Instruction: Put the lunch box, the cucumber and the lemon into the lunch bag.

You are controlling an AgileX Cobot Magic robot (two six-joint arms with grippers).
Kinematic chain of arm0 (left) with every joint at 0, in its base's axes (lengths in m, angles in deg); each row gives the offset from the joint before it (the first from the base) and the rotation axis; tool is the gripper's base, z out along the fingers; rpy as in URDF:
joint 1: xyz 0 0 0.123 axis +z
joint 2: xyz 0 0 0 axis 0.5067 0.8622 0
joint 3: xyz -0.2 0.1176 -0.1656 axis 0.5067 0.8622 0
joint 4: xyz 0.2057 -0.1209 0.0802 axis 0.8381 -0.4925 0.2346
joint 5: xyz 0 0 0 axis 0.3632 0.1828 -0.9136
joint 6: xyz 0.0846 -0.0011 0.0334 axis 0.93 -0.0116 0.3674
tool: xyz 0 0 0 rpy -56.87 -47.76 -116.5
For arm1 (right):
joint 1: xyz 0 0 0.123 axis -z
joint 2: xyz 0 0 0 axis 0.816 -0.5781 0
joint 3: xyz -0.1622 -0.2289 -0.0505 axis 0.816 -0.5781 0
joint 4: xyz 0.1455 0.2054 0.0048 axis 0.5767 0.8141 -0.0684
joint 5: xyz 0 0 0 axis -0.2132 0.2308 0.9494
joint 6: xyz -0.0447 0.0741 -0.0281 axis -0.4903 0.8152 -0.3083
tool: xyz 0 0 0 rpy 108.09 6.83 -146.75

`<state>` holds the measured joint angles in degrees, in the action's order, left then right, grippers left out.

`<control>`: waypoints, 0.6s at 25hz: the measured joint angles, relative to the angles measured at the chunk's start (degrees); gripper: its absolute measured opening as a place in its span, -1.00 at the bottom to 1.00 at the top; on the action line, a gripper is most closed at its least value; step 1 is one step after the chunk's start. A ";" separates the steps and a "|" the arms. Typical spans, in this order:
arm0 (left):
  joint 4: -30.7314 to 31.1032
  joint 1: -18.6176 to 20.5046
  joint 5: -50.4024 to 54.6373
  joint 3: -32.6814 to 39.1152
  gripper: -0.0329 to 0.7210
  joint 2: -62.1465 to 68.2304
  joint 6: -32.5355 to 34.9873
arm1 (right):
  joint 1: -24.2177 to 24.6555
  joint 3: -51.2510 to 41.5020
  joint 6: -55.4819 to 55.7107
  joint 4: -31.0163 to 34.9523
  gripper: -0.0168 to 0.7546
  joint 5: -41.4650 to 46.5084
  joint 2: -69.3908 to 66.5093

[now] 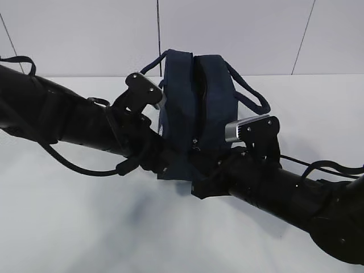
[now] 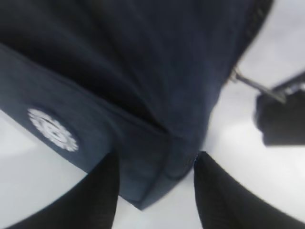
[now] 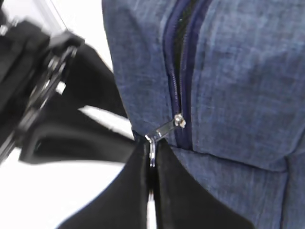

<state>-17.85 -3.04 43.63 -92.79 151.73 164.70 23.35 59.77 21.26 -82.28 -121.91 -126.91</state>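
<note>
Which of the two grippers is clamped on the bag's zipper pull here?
The right gripper: its fingers are pressed together on the silver zipper pull of the lunch bag. The left gripper has its fingers apart, straddling the bag's lower corner.

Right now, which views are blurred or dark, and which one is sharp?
Left wrist view: the lunch bag is soft, dark and out of focus. Right wrist view: sharp on the zipper pull, the background blurred. Exterior view: clear, with soft shadows on the table.
</note>
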 joint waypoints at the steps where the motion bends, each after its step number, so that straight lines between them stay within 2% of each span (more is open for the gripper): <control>1: -0.14 0.00 -0.19 -0.48 0.08 -0.01 0.00 | 0.00 0.00 0.00 0.00 -0.94 0.00 0.00; 11: -0.80 -0.02 0.50 -1.59 0.03 3.14 0.09 | 0.00 0.00 0.04 0.00 -0.94 0.22 0.00; 13: -1.02 -0.12 0.01 -1.59 -0.09 3.14 0.09 | 0.00 0.00 0.04 0.11 -0.94 0.22 0.00; 15: -1.16 -0.12 -0.54 -1.59 -0.34 3.14 0.09 | 0.00 0.00 0.04 0.38 -0.94 0.25 0.00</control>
<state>-19.01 -3.16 43.08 -94.38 154.87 164.79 23.35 59.77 21.30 -81.90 -121.66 -126.91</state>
